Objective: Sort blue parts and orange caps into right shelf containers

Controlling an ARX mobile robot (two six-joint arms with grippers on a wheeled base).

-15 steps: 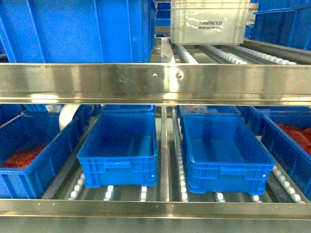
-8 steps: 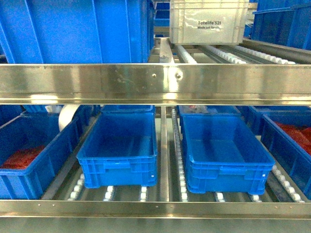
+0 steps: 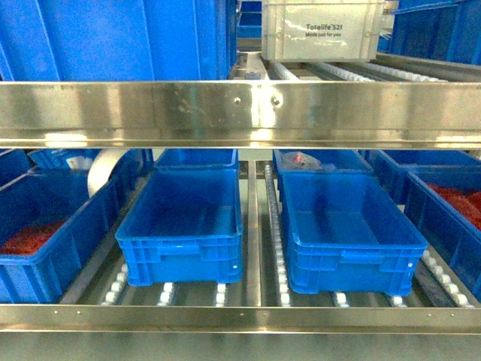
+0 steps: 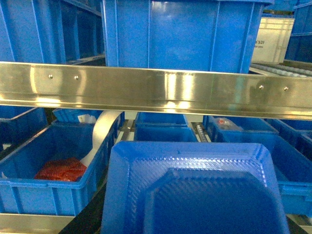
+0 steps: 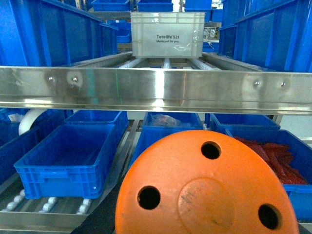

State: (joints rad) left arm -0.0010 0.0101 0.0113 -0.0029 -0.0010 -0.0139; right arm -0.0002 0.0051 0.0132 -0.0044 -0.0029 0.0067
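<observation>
Lower shelf, head view: two bright blue ribbed crates stood side by side on the white rollers, the left crate (image 3: 183, 226) and the right crate (image 3: 347, 229), separated by a roller track (image 3: 275, 233) and not touching; both interiors showed only bare blue floor. Behind the right crate sat another blue crate (image 3: 322, 160) holding a reddish item too small to identify. At the far left a blue crate (image 3: 46, 233) held red material (image 3: 28, 239); a similar crate at the far right (image 3: 449, 222) also held red material. A white roll (image 3: 104, 171) stood behind the left-hand crate. A polished steel rail (image 3: 240, 113) crossed the shelf front, with a whitish lettered crate (image 3: 325, 30) on the upper level. Left wrist view: a blue moulded part (image 4: 195, 190) with a textured, stepped face filled the lower frame, close before the camera; the fingers were not visible, so whether they clasped it could not be told. Right wrist view: an orange cap (image 5: 207, 187), round with three holes and a central disc, filled the lower frame likewise; its fingers were hidden too, grasp undetermined.
</observation>
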